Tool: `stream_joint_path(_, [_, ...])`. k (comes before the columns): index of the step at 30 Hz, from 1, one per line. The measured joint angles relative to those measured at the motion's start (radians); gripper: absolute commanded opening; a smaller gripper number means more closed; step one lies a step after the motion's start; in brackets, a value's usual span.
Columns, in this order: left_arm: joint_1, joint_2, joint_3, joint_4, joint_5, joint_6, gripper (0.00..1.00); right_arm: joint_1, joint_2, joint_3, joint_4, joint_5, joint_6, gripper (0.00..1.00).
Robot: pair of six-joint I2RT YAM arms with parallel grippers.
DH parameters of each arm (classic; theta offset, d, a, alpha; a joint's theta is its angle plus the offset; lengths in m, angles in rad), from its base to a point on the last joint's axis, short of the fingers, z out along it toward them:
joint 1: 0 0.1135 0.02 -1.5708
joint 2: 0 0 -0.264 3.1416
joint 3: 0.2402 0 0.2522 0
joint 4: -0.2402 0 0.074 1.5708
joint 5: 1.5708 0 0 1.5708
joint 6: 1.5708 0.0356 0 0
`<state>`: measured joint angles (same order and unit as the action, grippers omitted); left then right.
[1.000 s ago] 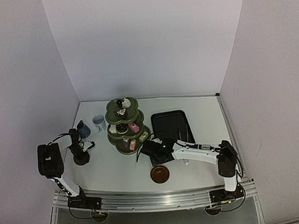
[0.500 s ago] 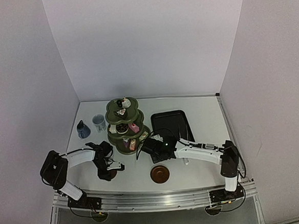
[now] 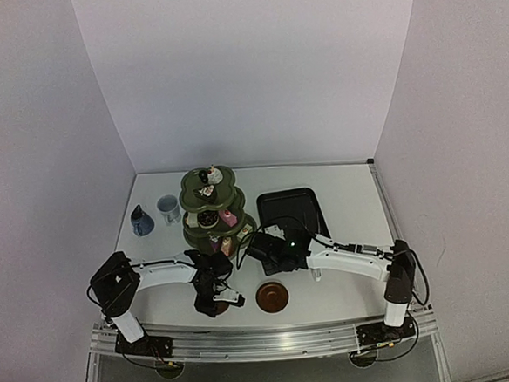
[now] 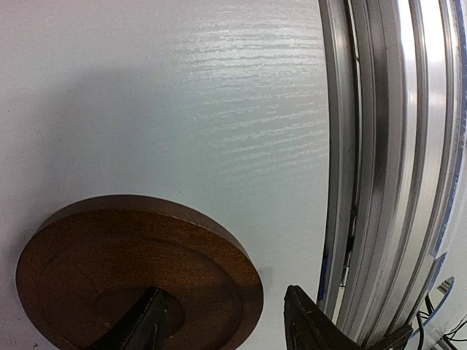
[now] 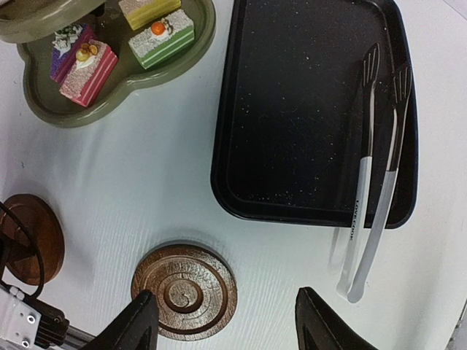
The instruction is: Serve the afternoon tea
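One brown round wooden saucer point(image 4: 109, 270) lies on the white surface point(image 4: 182, 109), left gripper point(image 4: 223, 292) parted astride its rim. Only the right wrist view shows the other saucer's point(image 5: 184, 292) carved rings, below the wide right gripper point(image 5: 228, 292).

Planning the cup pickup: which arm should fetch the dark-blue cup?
Left, probably. The dark-blue cup stands far left, on the same side as the left gripper; the three-tier stand sits roughly between it and the right gripper.
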<state>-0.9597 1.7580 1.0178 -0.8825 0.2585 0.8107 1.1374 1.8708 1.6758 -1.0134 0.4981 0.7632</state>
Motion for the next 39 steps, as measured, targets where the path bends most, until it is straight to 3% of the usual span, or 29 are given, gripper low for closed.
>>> stream_joint_path(8, [-0.003,0.015,0.017,0.0,0.013,0.0,0.61,0.0,-0.01,-0.015,-0.007,0.004,0.009,0.62])
stream_joint_path(16, [-0.002,0.013,0.036,-0.009,0.017,0.0,0.79,0.0,-0.01,-0.015,-0.007,0.005,0.009,0.63])
stream_joint_path(20, [0.033,0.009,0.124,-0.042,0.007,-0.015,0.86,0.0,-0.011,-0.015,-0.007,0.017,0.009,0.64])
stream_joint_path(26, [0.122,-0.059,0.328,-0.171,0.04,-0.02,0.88,0.0,-0.02,-0.015,-0.007,0.037,0.014,0.67])
stream_joint_path(31, [0.293,-0.143,0.437,-0.355,0.187,0.093,0.9,0.0,-0.048,-0.015,-0.005,0.054,0.018,0.68])
stream_joint_path(35, [0.56,-0.16,0.528,-0.406,0.267,0.194,0.89,0.0,-0.075,-0.022,-0.006,0.065,0.024,0.68])
stream_joint_path(39, [0.829,-0.161,0.601,-0.41,0.28,0.192,0.87,0.0,-0.081,-0.028,-0.008,0.074,0.025,0.68])
